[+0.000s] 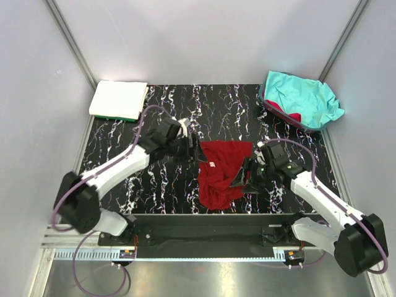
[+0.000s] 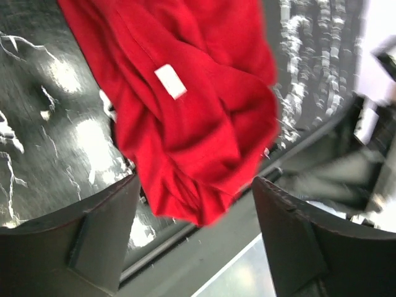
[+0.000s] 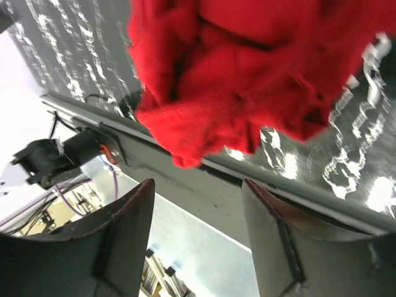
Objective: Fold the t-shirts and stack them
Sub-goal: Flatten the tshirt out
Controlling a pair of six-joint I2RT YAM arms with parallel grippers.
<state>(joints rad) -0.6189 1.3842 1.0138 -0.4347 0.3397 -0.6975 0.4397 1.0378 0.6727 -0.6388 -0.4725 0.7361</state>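
Jaws of left gripper (image 2: 197,185) and right gripper (image 3: 198,185) stand spread wide with nothing between them, one at either side of the dark red t-shirt (image 1: 219,173). It lies crumpled, white label up, on the black marbled mat (image 1: 154,185) by the middle of the near edge. Turquoise t-shirt (image 1: 303,99) is heaped at far right corner; white folded t-shirt (image 1: 117,98) sits on green folded t-shirt (image 1: 127,118) at far left corner.

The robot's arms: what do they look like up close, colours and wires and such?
Both the left arm and right arm have white shells with chunky black joints. A thin purple cable loops along each. The wrist views show broad, dark, matte fingers.
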